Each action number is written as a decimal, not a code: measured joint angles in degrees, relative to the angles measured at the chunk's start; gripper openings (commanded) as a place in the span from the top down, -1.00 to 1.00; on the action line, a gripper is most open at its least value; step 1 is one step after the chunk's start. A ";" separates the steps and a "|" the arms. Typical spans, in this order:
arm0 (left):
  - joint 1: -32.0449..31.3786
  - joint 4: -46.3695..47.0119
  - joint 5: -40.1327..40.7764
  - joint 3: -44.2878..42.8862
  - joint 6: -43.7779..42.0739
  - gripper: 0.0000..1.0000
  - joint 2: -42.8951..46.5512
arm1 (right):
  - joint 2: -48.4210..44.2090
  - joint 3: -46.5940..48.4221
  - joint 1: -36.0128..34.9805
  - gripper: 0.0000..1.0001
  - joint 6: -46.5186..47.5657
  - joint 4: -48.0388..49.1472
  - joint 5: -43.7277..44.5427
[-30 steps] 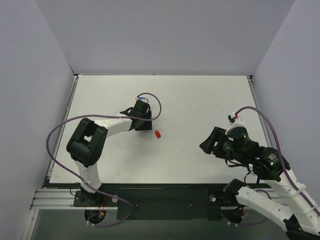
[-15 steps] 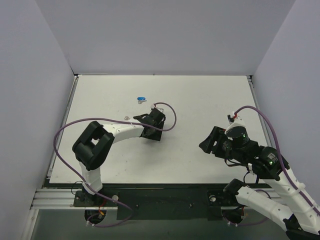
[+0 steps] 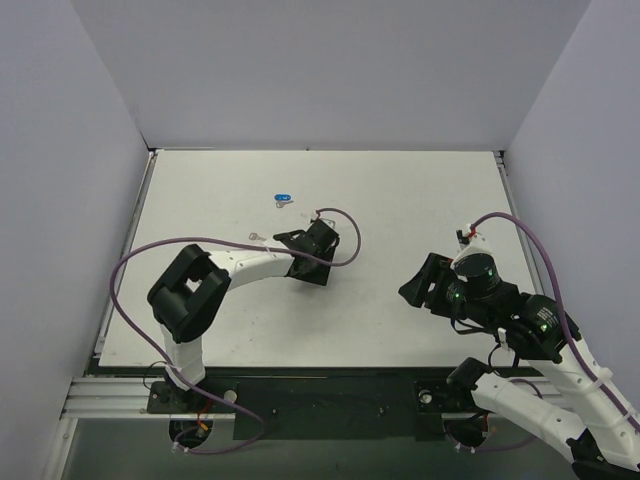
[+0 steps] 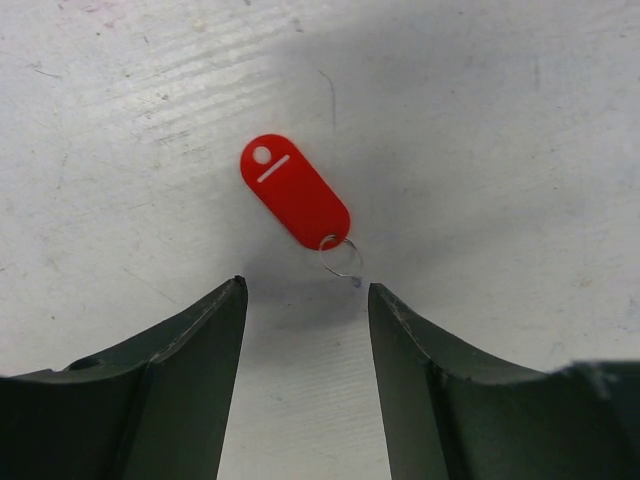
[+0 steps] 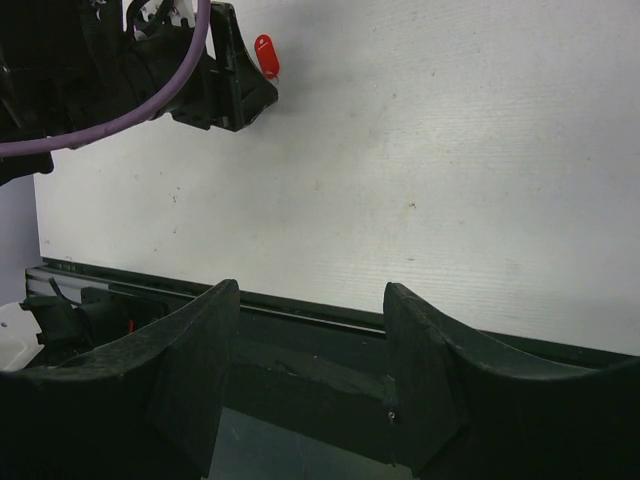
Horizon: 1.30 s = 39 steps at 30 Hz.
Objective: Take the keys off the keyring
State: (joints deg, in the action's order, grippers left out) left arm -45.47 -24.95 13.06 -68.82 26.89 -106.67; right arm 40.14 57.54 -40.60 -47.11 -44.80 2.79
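The keyring's red oblong tag [image 4: 295, 190] lies flat on the white table, its thin metal ring [image 4: 340, 258] at the near end. No key shows on the ring. My left gripper [image 4: 306, 290] is open and empty, its fingertips just short of the ring, one on each side. In the top view the left gripper [image 3: 312, 250] hides the tag. The tag also shows in the right wrist view [image 5: 265, 55]. A tiny silvery piece [image 3: 257, 237], possibly a key, lies left of the left gripper. My right gripper [image 3: 415, 285] is open, empty and raised at the right.
A blue-tagged keyring [image 3: 282, 197] lies farther back, behind the left gripper. The left arm's purple cable [image 3: 345, 235] loops over the table. The table's near edge and black rail [image 5: 300, 310] lie below the right gripper.
My left gripper has moved right and nearer, from just in front of the blue tag to over the red tag, which it now hides in the top view. The blue tag is uncovered. The right arm has not moved.
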 measured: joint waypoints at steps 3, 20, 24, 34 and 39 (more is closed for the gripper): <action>-1.31 -0.98 0.22 -0.90 0.98 -0.20 0.00 | 0.04 0.00 0.00 -0.10 0.00 0.02 -0.02; -1.77 -3.65 2.12 -6.45 3.34 0.46 -4.83 | 0.02 0.00 0.00 -0.10 0.00 0.00 -0.02; -1.77 -3.85 2.64 -6.56 3.72 0.67 -5.03 | 0.02 0.00 0.00 -0.10 0.02 0.02 -0.02; -1.11 -5.44 3.30 -7.82 3.41 1.00 -5.33 | 0.02 0.00 0.00 -0.10 0.02 0.00 -0.04; 4.79 -6.19 3.13 -8.26 1.29 1.00 -5.27 | 0.02 0.00 0.00 -0.10 0.02 -0.02 -0.09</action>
State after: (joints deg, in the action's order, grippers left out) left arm -40.69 -31.14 16.19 -77.08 28.18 -111.94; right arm 40.16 57.54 -40.60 -47.09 -44.82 2.70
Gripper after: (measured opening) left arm 0.016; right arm 0.551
